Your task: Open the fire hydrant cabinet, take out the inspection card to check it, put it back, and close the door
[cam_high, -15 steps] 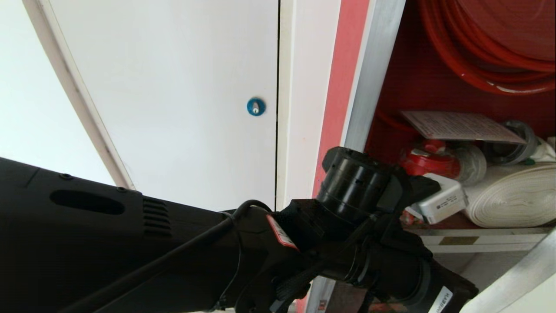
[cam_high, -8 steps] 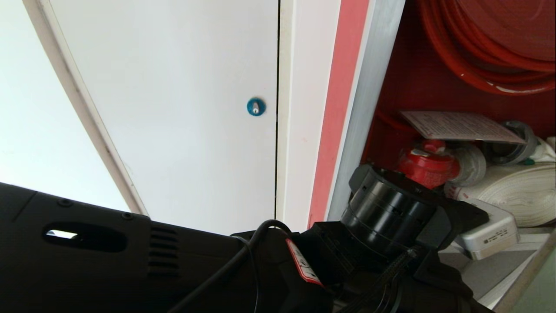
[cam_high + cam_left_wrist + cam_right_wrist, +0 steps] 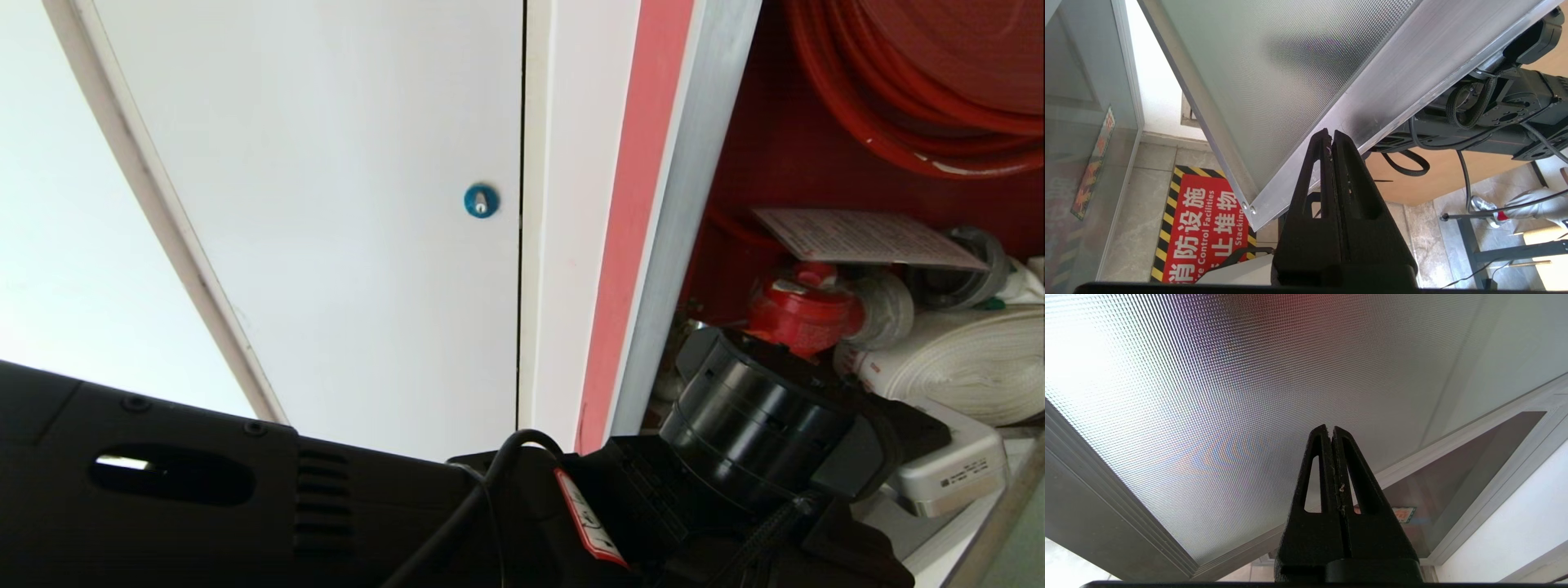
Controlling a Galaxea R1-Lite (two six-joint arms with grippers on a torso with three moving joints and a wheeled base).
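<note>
A: The left arm [image 3: 245, 490] is stretched low across the front, wrist turned in at the open fire hydrant cabinet [image 3: 784, 155]. From above you can't see the fingers at all.

B: The wrist view fills that in: the left end effector [image 3: 1331, 134] has its fingers pressed together, nothing between them, tips right at the silver frame edge of the door [image 3: 1290, 73]. Touching or just short, I can't tell.

A: And the inspection card [image 3: 865, 238]?

B: Inside the cabinet, lying tilted above the red valve [image 3: 804, 314], the white rolled hose [image 3: 963, 367] just beside it. Only the head view shows it.

A: The right end effector [image 3: 1332, 430]?

B: Fingers together too, empty, pointing at the door's textured glass.

A: Left of the cabinet there's the white panel [image 3: 343, 204] with its blue lock [image 3: 481, 201].
</note>
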